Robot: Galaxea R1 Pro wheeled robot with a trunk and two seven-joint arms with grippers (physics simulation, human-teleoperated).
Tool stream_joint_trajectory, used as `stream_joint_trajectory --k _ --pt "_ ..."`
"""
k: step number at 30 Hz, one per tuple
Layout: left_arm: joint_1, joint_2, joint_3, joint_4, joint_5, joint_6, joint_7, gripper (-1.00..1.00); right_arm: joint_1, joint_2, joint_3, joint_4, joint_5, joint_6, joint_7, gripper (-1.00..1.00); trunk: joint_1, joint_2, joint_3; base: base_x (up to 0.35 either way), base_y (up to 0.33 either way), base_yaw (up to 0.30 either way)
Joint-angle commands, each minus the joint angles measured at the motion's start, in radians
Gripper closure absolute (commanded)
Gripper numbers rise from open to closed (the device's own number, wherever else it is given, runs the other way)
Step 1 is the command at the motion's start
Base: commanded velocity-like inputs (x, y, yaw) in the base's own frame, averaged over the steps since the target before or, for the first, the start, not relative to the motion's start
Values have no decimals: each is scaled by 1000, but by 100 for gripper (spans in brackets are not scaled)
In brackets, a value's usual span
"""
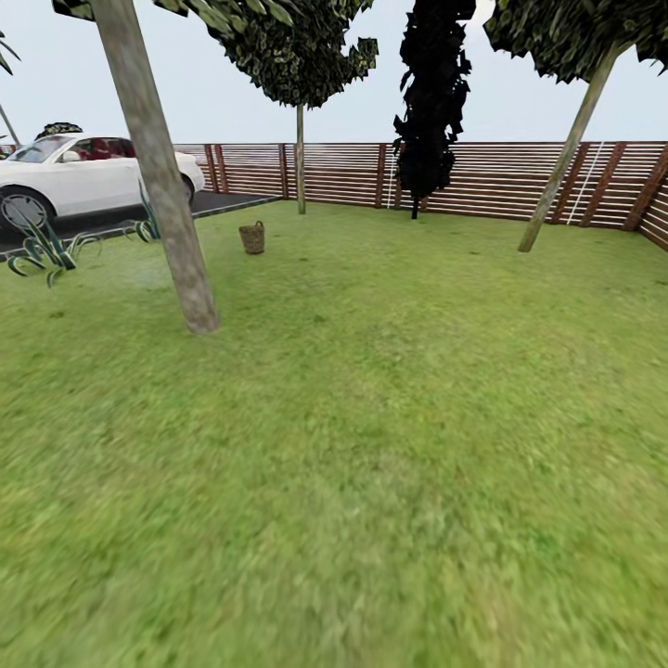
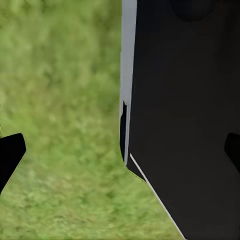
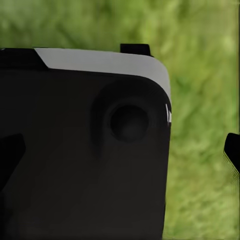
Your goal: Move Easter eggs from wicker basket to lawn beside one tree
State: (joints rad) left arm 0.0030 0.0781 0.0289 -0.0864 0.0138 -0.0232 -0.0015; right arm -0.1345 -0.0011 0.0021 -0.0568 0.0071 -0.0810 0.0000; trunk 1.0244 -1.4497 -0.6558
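The wicker basket (image 1: 251, 237) stands small and far off on the lawn (image 1: 371, 445), near the driveway's edge. The Easter eggs are hidden; at this distance nothing shows over the basket's rim. The nearest tree (image 1: 160, 176) leans at the left, closer to me than the basket. In the left wrist view, my left gripper (image 2: 120, 152) hangs open over grass, its dark fingertips (image 2: 10, 155) at the picture's edges. My right gripper (image 3: 120, 155) is likewise open, with one fingertip (image 3: 232, 152) against grass. Nothing is between either pair of fingers.
A white car (image 1: 83, 176) sits on the dark driveway (image 1: 223, 202) at the back left, with spiky plants (image 1: 42, 249) beside it. A wooden fence (image 1: 501, 176) closes the back. More trees (image 1: 566, 158) stand at the right and back. My black body (image 2: 185, 125) is close beside both grippers.
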Motion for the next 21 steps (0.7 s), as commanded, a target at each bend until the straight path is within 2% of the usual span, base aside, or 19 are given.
stream_joint_trajectory --k 1,21 --pt "1 0 5 -1 1 -2 0 -100 0 0 0 1 1 -3 0 -100 1 0 -1 338 0 0" --pt "0 -7 13 2 -3 -3 0 -100 -1 -5 -5 2 -5 -2 0 -100 1 0 -1 338 0 0"
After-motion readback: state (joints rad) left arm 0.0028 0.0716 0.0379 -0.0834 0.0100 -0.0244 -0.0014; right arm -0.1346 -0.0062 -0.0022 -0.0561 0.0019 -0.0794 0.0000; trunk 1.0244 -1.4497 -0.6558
